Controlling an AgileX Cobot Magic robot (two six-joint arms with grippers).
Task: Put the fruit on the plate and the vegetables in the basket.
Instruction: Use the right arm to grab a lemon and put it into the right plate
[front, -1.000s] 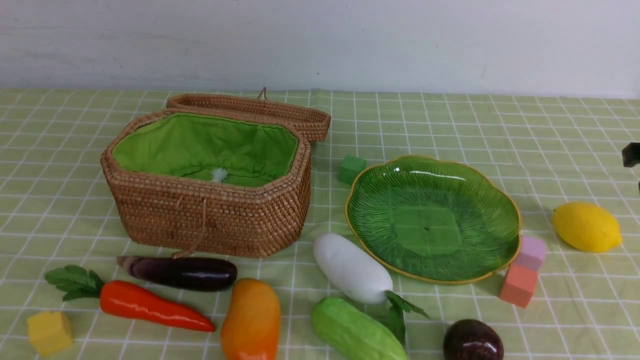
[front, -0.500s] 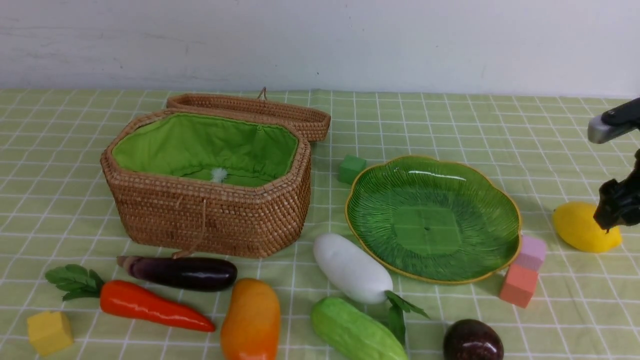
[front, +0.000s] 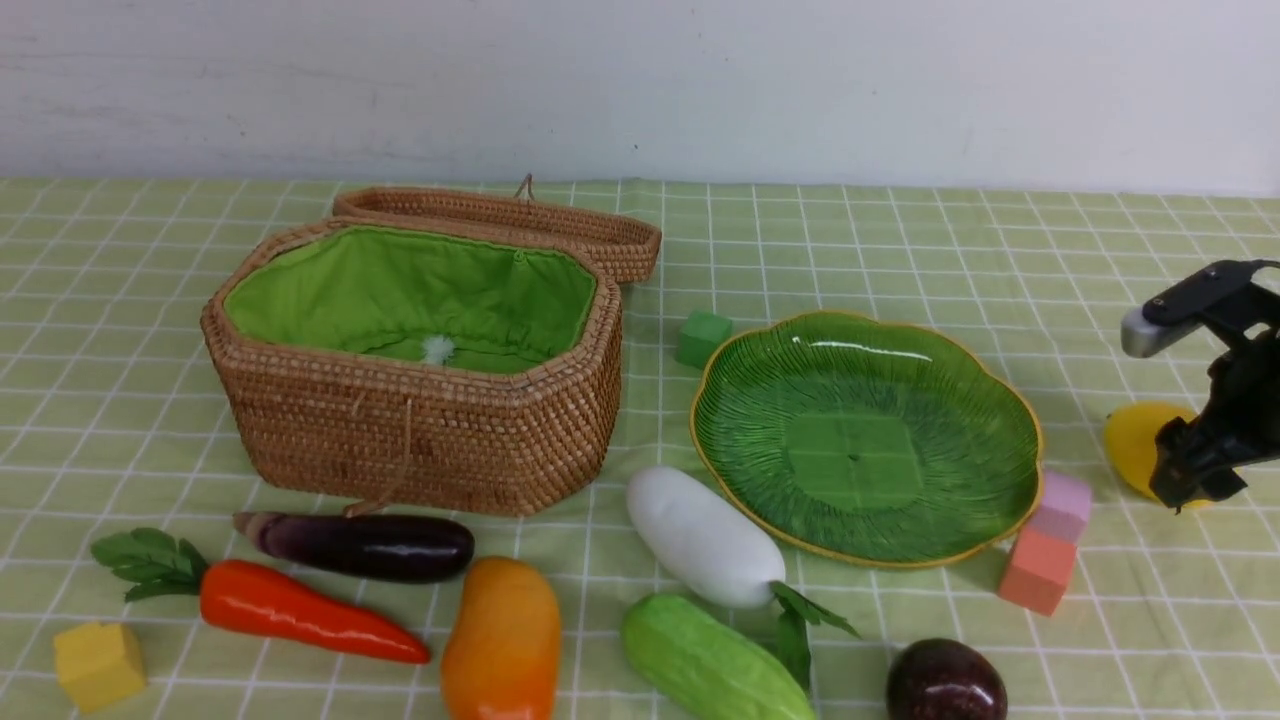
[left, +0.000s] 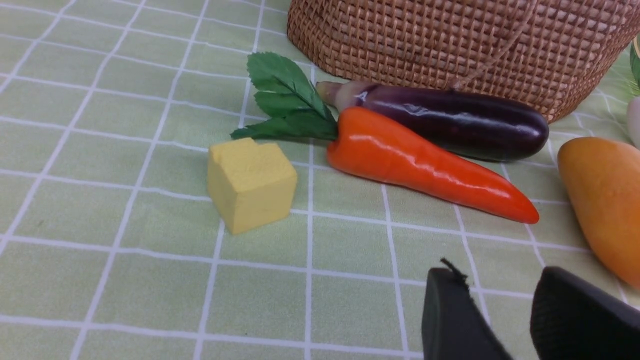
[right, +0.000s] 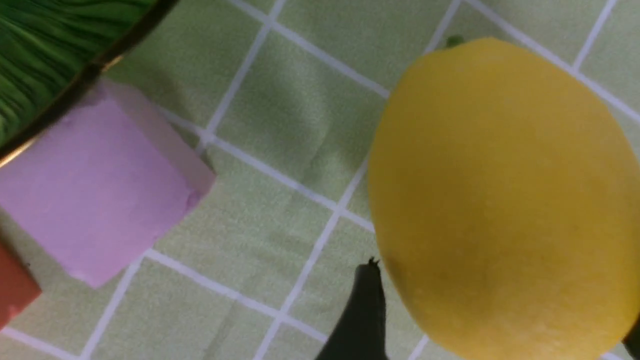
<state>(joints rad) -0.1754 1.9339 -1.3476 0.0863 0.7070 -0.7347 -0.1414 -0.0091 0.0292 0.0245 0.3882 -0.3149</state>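
Now, right gripper (front: 1188, 485) low over the lemon (front: 1130, 440), jaws apart on either side of it, near the plate (front: 870, 440); left gripper (left: 515, 320) jaws parted, empty, near the carrot (left: 425, 165).

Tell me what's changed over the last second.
The right gripper came in from the right and dropped over the lemon, jaws open either side of it. Nothing was grasped or released. The lemon and everything else stayed put.
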